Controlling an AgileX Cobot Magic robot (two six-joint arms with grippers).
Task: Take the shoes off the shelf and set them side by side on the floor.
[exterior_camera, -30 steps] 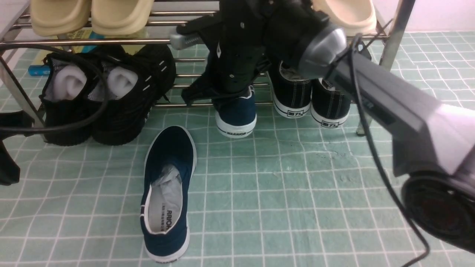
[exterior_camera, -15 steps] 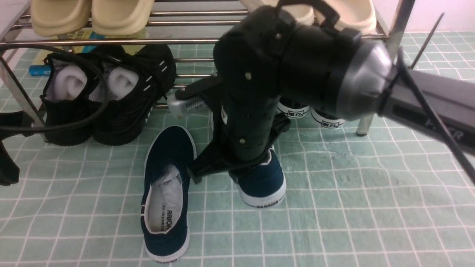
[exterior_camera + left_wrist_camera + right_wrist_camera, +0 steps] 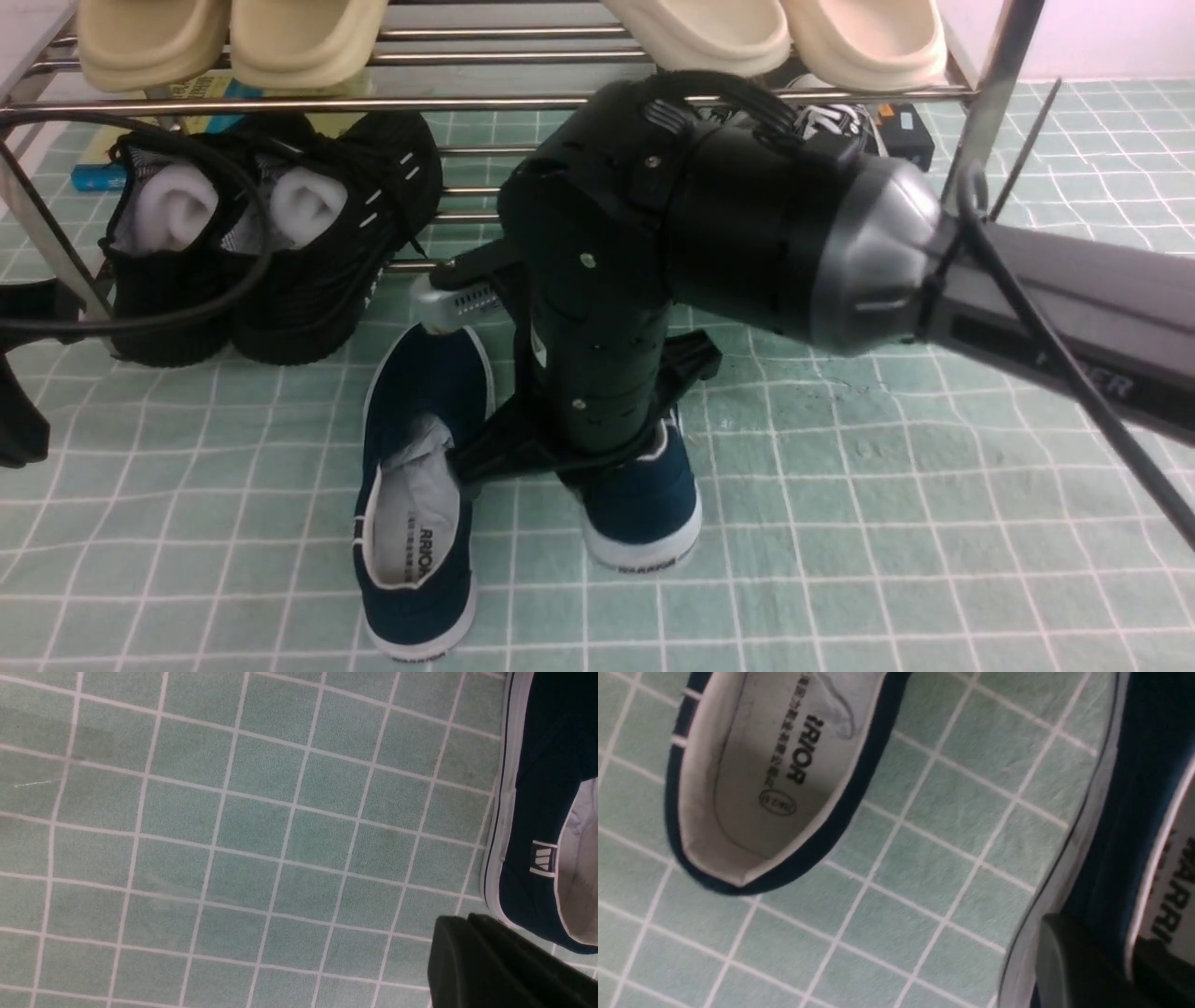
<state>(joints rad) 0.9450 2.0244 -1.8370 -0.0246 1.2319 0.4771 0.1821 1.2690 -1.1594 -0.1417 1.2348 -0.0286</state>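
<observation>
One navy shoe (image 3: 420,495) (image 3: 775,779) lies flat on the pale green gridded floor (image 3: 840,523), heel toward me. To its right my right gripper (image 3: 611,457) (image 3: 1115,961) is shut on the side wall of the second navy shoe (image 3: 644,513) (image 3: 1125,812), one finger inside and one outside. Its heel sits at floor level; contact is unclear. The chrome shelf (image 3: 280,103) stands behind. In the left wrist view my left gripper (image 3: 467,947) is shut and holds nothing, well above the floor near the first shoe (image 3: 537,788).
Chunky black sneakers (image 3: 271,243) sit on the shelf's lower tier at the left. Beige slippers (image 3: 233,37) (image 3: 775,33) rest on the upper tier. A chrome shelf leg (image 3: 990,103) rises at the right. A black cable (image 3: 140,322) loops across the left side.
My right arm has carried the second navy shoe off the shelf's lower tier, toward me, and lowered it beside the first shoe. The first shoe has not moved.
</observation>
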